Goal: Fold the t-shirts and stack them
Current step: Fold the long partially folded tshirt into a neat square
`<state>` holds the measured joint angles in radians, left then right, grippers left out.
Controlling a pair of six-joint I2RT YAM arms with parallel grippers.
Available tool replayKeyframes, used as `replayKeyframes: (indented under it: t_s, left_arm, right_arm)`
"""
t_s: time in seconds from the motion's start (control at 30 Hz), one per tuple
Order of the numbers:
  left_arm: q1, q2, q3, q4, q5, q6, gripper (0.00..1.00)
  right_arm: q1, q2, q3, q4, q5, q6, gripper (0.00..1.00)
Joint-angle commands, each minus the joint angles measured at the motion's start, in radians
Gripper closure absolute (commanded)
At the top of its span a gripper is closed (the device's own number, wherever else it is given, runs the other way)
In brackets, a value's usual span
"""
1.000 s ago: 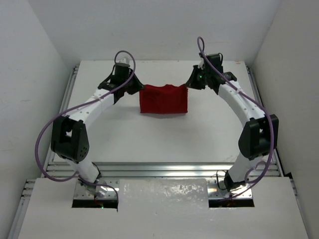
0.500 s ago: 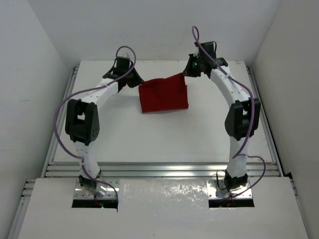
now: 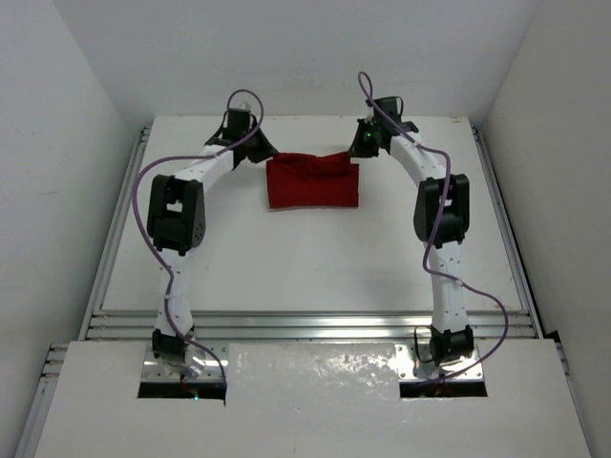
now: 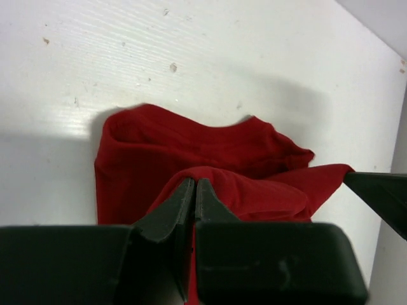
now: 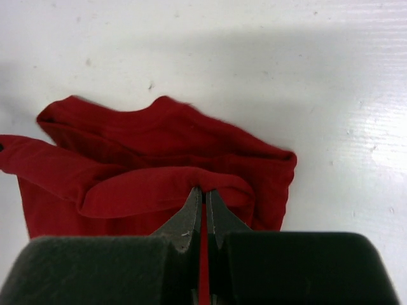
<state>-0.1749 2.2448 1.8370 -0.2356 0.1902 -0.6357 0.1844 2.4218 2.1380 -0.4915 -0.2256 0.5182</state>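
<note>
Tabletop (image 3: 305, 258) and walls (image 3: 286, 48) white, t-shirt (image 3: 313, 186) red

t-shirt (image 4: 210, 159) near edge hidden behind left fingers (image 4: 170, 213) (right fingers (image 5: 184, 223) likewise), pinch points tiny overhead

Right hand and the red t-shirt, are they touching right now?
Touching. The right wrist view shows the right hand shut on a raised fold of the t-shirt, with a strip of red cloth pinched inside it.

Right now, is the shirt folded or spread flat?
Mid-fold, not flat: the left claw and right claw, both shut, pinch an edge of the shirt raised over its lower layer.
</note>
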Motion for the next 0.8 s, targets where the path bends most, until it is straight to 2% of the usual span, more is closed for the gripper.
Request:
replayKeyframes:
  t_s: [0.0, 0.13, 0.23, 0.5, 0.53, 0.57, 0.6, 0.63, 0.67, 0.7, 0.73, 0.77]
  left_arm:
    - [0.021, 0.045, 0.063, 0.113, 0.04, 0.007, 1.0]
    - [0.025, 0.143, 0.126, 0.162, 0.086, 0.005, 1.0]
    - [0.026, 0.182, 0.168, 0.168, 0.072, 0.004, 1.0]
    - [0.029, 0.183, 0.174, 0.217, -0.001, 0.002, 1.0]
    - [0.029, 0.193, 0.183, 0.219, 0.002, 0.001, 0.94]
    - [0.029, 0.196, 0.195, 0.217, 0.011, -0.001, 0.86]
    - [0.029, 0.193, 0.22, 0.219, 0.027, 0.002, 0.73]
    - [0.028, 0.182, 0.226, 0.219, 0.031, 0.004, 0.73]
    - [0.028, 0.164, 0.222, 0.217, 0.029, 0.008, 0.54]
    - [0.023, 0.113, 0.214, 0.217, 0.009, 0.02, 0.01]
    - [0.018, 0.08, 0.181, 0.217, -0.012, 0.034, 0.0]
    - [0.015, 0.046, 0.156, 0.219, -0.041, 0.062, 0.0]
  right_arm:
    - [-0.011, 0.011, 0.039, 0.113, -0.02, -0.026, 1.0]
    - [-0.019, 0.063, 0.069, 0.12, -0.017, -0.027, 1.0]
    - [-0.02, 0.054, 0.025, 0.169, -0.009, -0.029, 1.0]
    - [-0.028, 0.052, 0.037, 0.197, 0.02, -0.027, 1.0]
    - [-0.033, 0.057, 0.058, 0.177, 0.028, -0.027, 0.89]
    - [-0.034, 0.06, 0.062, 0.174, 0.028, -0.027, 0.85]
    - [-0.039, 0.051, 0.054, 0.169, 0.025, -0.029, 0.84]
    - [-0.039, 0.039, 0.054, 0.169, 0.025, -0.029, 0.81]
    - [-0.039, 0.025, 0.036, 0.175, 0.016, -0.035, 0.62]
    - [-0.039, -0.005, 0.03, 0.168, 0.011, -0.043, 0.5]
    - [-0.039, -0.024, 0.025, 0.165, 0.005, -0.046, 0.31]
    - [-0.039, -0.042, 0.016, 0.163, 0.002, -0.046, 0.21]
